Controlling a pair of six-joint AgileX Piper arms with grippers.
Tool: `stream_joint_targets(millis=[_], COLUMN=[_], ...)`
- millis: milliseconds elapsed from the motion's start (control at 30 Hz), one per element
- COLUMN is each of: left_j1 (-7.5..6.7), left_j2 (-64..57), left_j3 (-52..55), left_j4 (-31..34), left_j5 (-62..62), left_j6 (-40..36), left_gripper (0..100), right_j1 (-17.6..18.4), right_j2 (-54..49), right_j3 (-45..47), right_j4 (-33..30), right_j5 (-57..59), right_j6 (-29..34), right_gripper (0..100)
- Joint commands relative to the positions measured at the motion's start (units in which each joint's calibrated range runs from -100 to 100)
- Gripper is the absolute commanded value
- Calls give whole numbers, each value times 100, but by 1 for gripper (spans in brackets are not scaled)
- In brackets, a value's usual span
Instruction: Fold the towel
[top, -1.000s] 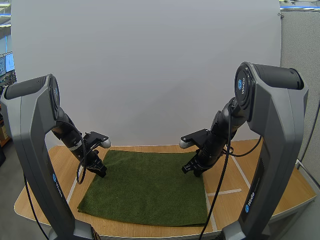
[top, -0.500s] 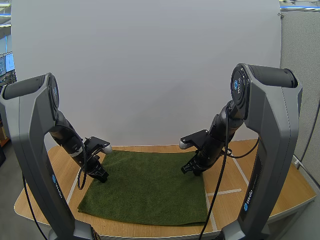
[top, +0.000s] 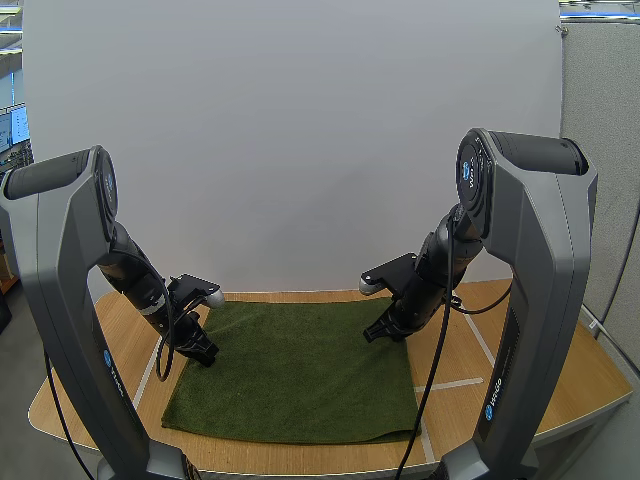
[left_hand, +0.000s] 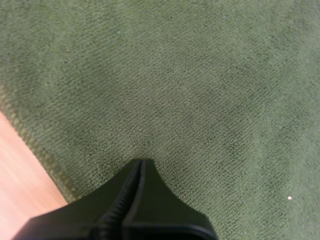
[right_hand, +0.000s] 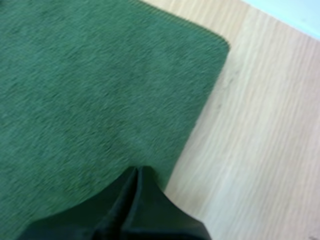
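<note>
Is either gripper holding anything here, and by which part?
Nothing: left gripper and right gripper are shut, tips at the flat towel near its side edges.

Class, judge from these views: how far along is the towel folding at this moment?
Done: nothing folded; the green towel lies flat on the table. In hand: the left gripper, shut, touches the towel near its left edge; the right gripper, shut, at its right edge near the far corner. Left: lifting an edge and every fold.

The right tool (right_hand: 136, 171), its fingers together as one dark wedge, sits at the green towel's (right_hand: 90, 85) edge near its rounded corner, beside bare wooden bench (right_hand: 260, 125).
</note>
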Motion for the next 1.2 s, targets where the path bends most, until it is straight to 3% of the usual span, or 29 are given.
stream_joint_targets(millis=[0, 467, 833, 867, 900, 933, 967, 1000, 1033, 1067, 1167], left_j1=[6, 6, 6, 6, 6, 6, 6, 6, 6, 6, 6], left_j2=[-224, -669, -1866, -1920, -2050, -2242, -2394, -2544, -2674, -2748, -2931], left_j3=[186, 126, -55, -55, -55, -55, -55, -55, -55, -55, -55], left_j4=[245, 41, -227, -227, -227, -227, -227, -227, -227, -227, -227], left_j5=[514, 205, 444, 444, 486, 525, 601, 663, 682, 704, 811], left_j6=[-163, -161, -172, -183, -218, -283, -293, -293, -366, -385, -416], left_gripper=[0, 0, 0, 0, 0, 0, 0, 0, 0, 0, 0], right_j1=[-14, -14, -14, -14, -14, -14, -14, -14, -14, -14, -14], right_j2=[91, -354, -517, -517, -517, -506, -493, -448, -369, -267, 141], right_j3=[-342, -527, -903, -943, -1034, -1140, -1232, -1377, -1504, -1614, -1859], right_j4=[43, 164, 421, 436, 484, 574, 599, 611, 611, 599, 599], right_j5=[-239, 327, 310, 311, 348, 348, 348, 348, 348, 348, 348], right_j6=[-63, 163, 438, 438, 438, 438, 438, 438, 438, 438, 454], right_gripper=[0, 0, 1, 5, 18, 39, 53, 79, 92, 99, 96])
